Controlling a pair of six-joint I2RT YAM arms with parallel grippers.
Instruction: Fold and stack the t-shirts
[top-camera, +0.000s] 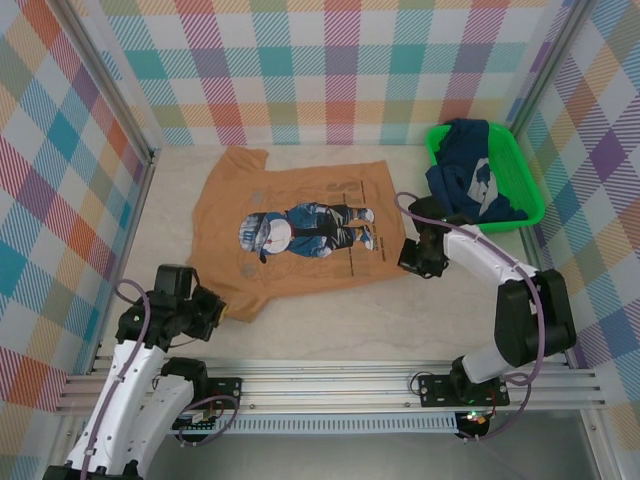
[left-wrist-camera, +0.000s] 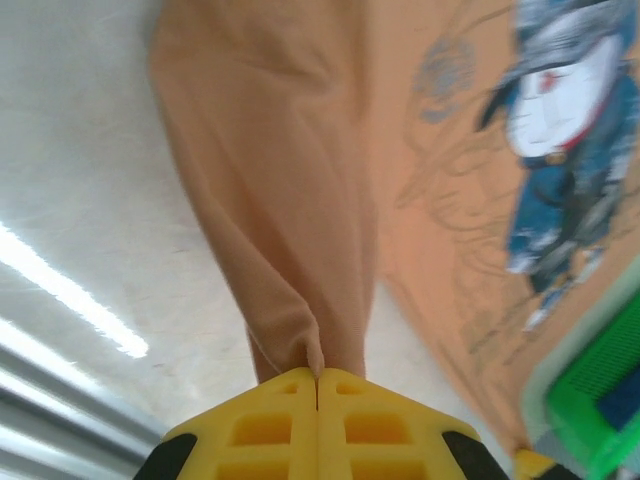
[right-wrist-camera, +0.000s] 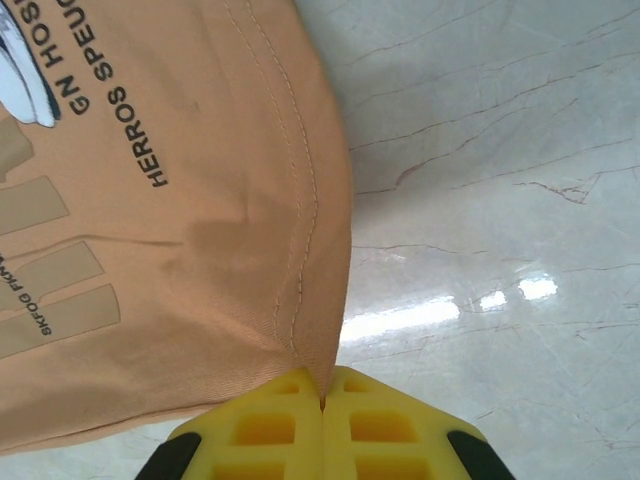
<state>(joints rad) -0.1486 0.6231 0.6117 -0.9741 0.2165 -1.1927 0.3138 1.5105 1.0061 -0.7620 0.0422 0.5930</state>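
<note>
Yellow fingers (left-wrist-camera: 262, 428) of your left tool (left-wrist-camera: 318, 378) sit shut at the bottom of the left wrist view, and a narrow fold of the tan-orange cotton t-shirt (left-wrist-camera: 290, 200) is pinched between them. From above, that grip is on the shirt's near-left sleeve. The sleeve cloth gathers into a ridge running away from the tool.

Your right tool (right-wrist-camera: 322, 380) is closed as well. Its yellow tips clamp the near-right corner of the same shirt, where the double-stitched hem comes to a point. Dark lettering and pale bars of the print lie just beside that corner.

The shirt itself lies spread flat and print-up on the pale marbled tabletop (top-camera: 400, 320), neck end to the left and hem to the right. The blue-and-white cartoon figure (top-camera: 300, 232) lies sideways across its middle.

Well apart, at the far right, you have the navy blue t-shirt (top-camera: 470, 175) — crumpled in a heap inside the green plastic basket (top-camera: 535, 200), with part of it draped over the basket's left rim.
</note>
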